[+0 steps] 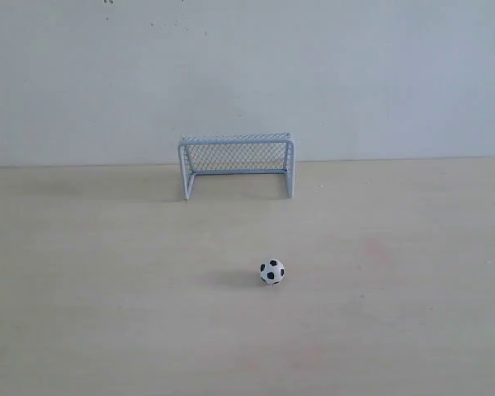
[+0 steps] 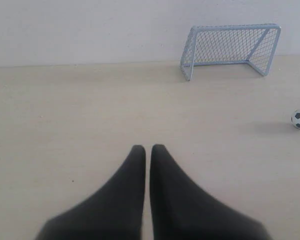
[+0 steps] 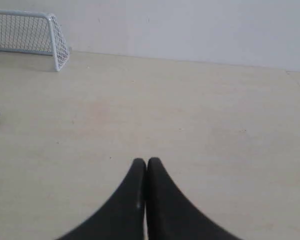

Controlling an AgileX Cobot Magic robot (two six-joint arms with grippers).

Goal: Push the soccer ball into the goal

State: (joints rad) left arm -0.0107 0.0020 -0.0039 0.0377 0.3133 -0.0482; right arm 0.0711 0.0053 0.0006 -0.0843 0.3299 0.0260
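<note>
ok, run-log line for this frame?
phase: pre-contact | soccer ball: outside goal, untouched | left gripper: shut, empty | right gripper: shut, empty

Pale wood-look surface (image 1: 82, 330) meeting a plain white wall (image 1: 355, 74).
Light is soft and even; the wall carries a few tiny dark specks, and the surface shows faint reddish smudges.

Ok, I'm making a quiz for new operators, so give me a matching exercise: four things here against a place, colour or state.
Things: 1 soccer ball; 2 goal; 3 left tool; 4 table.
Descriptions: A black, shut, holding nothing; B pale beige surface; C lies in the open, in front of the net's mouth; D stands at the back by the wall.
Pairs: 1-C; 2-D; 3-A; 4-B.
</note>
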